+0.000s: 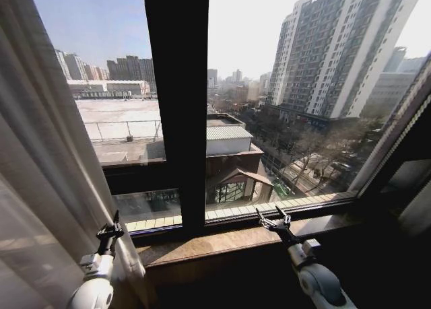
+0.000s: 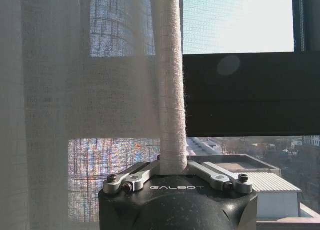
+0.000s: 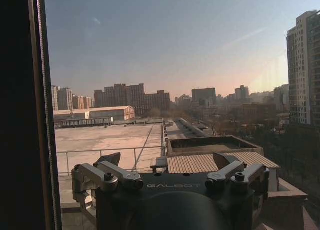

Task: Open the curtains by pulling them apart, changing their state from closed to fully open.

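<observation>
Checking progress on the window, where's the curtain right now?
In the head view the curtain is bunched at the far left of the window, beside the dark frame. The left gripper is shut on its edge.

The curtains [image 1: 40, 154] hang bunched above and left of the left pincer [image 1: 110, 232], one fold caught between its fingers. The right pincer [image 1: 274, 221] sits well right, before the windowsill [image 1: 222, 240], past the frame bar [image 1: 176, 100].
</observation>
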Robot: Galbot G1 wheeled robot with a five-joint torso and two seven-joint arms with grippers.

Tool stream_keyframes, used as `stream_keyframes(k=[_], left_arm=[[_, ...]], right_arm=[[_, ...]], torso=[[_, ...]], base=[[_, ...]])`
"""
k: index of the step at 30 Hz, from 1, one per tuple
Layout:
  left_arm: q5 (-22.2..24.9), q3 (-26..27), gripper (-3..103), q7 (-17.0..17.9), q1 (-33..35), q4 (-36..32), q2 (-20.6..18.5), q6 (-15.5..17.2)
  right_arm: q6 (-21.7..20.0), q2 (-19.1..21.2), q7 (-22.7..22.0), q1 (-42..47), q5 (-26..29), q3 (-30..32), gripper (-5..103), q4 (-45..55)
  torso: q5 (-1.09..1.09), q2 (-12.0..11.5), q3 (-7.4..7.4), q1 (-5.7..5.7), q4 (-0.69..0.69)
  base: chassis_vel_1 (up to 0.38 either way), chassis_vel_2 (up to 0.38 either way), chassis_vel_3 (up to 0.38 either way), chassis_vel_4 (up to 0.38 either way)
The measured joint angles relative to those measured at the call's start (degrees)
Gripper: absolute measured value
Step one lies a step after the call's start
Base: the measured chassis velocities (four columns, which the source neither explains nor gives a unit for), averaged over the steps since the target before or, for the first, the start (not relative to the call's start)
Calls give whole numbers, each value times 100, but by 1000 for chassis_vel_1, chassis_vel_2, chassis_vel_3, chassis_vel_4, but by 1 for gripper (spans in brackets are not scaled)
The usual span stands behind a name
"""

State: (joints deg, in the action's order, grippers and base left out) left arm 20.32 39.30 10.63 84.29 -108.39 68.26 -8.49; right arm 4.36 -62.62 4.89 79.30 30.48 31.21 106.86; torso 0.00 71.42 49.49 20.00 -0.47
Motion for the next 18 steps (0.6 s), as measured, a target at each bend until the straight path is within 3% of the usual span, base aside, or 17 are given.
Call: stream_keyframes(k=[10, 18], left_arm=[[-4, 42, 0, 22, -27, 19, 32, 20], [-3, 30, 0, 32, -89, 15, 105, 71]], right_arm=[[0, 0, 0, 0, 0, 1, 100, 0], [0, 0, -1, 0, 0, 2, 100, 0]], torso=[[0, 0, 0, 0, 0], [0, 0, 0, 0, -1]], base=[[11, 8, -10, -3], [136, 123, -127, -133]])
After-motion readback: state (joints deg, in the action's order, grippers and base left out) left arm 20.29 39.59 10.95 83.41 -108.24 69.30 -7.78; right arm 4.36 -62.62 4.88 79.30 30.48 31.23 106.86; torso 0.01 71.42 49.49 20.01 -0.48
